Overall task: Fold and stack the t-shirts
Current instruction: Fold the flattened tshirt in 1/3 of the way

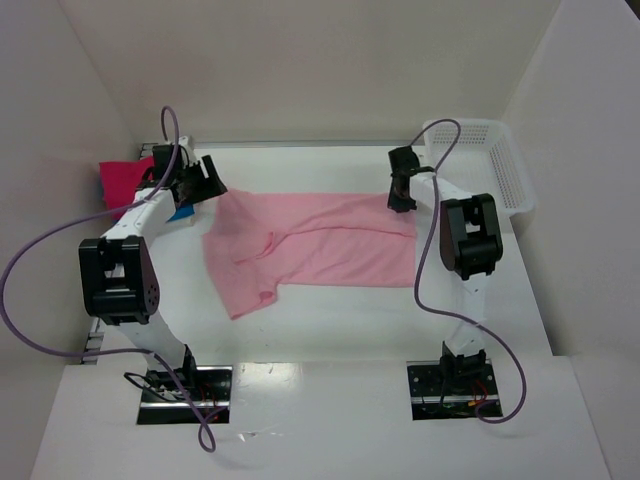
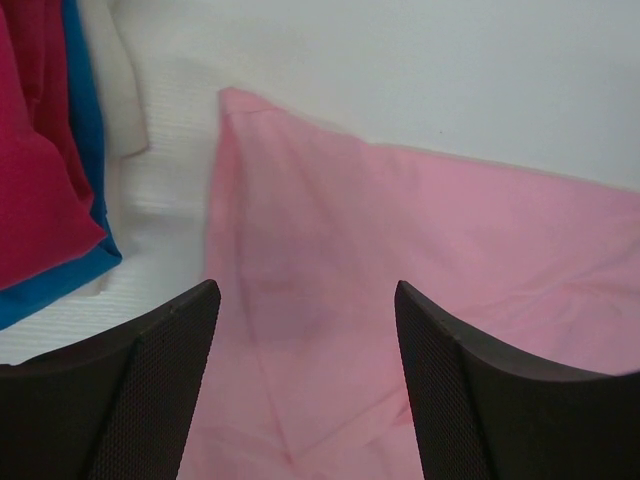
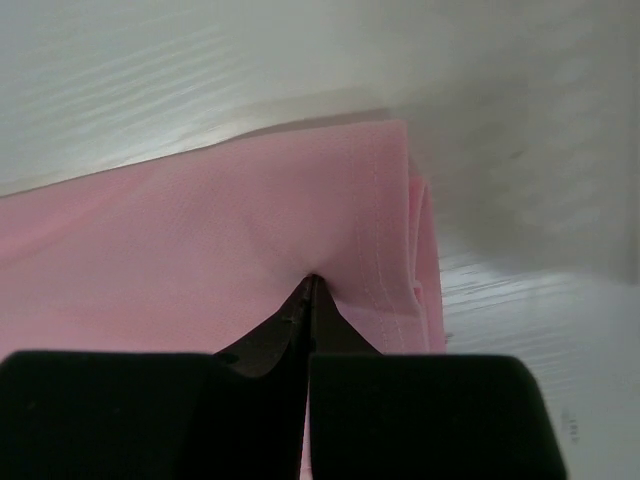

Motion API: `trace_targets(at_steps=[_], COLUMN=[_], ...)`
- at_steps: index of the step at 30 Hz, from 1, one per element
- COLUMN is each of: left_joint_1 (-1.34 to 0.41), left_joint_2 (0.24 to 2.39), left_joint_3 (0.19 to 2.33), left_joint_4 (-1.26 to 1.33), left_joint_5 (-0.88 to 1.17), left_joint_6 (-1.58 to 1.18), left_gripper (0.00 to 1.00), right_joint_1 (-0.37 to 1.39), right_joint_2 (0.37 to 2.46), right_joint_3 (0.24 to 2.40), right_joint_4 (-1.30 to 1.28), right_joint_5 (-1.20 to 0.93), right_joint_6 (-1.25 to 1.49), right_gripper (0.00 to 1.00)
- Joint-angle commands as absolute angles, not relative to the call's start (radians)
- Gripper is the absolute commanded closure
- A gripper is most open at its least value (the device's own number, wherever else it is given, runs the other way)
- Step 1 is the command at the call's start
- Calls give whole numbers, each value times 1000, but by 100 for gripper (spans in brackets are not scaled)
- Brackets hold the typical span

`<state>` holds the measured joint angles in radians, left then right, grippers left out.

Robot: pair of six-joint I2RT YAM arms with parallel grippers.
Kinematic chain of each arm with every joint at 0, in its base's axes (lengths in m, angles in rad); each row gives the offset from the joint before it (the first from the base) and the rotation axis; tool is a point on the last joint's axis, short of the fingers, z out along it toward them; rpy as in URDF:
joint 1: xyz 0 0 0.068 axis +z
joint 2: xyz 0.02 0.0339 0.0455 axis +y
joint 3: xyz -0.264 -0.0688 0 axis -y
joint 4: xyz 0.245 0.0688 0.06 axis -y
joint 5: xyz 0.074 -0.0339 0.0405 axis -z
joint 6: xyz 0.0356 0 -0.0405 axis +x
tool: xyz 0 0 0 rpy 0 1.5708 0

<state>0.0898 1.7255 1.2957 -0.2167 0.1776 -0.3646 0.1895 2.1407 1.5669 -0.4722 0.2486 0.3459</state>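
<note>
A light pink t-shirt (image 1: 320,245) lies spread across the middle of the table, with one sleeve pointing toward the near edge. My left gripper (image 1: 208,183) hovers open over its far-left corner. In the left wrist view the fingers stand wide apart above the pink cloth (image 2: 400,250), with nothing between them. My right gripper (image 1: 402,200) is shut on the shirt's far-right hemmed edge (image 3: 380,230), with the cloth pinched at the fingertips. A folded magenta t-shirt (image 1: 122,180) (image 2: 35,150) lies on a folded blue t-shirt (image 1: 180,212) (image 2: 85,120) at the far left.
A white mesh basket (image 1: 520,180) stands at the far right corner of the table. White walls enclose the table on the left, back and right. Purple cables loop from both arms.
</note>
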Motion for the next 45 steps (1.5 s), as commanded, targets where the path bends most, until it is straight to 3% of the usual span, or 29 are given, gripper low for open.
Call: trace_targets(at_steps=[1, 10, 19, 29, 45], left_joint_1=[91, 20, 20, 20, 20], left_joint_2=[1765, 1884, 2030, 2102, 2119], left_joint_3=[1314, 1374, 1483, 1505, 1542], left_joint_4=[-201, -192, -166, -137, -118], left_joint_5=[247, 293, 282, 301, 293], left_joint_6=[-345, -354, -364, -373, -398], left_gripper=[21, 21, 31, 35, 72], right_joint_1=[122, 164, 183, 183, 183], right_joint_2=[2175, 2206, 2173, 2157, 2157], right_joint_3=[1629, 1681, 1669, 1631, 1612], right_joint_4=[-531, -499, -477, -459, -459], right_joint_5=[278, 221, 201, 210, 229], right_joint_6=[323, 278, 278, 278, 278], right_gripper=[100, 100, 100, 100, 100])
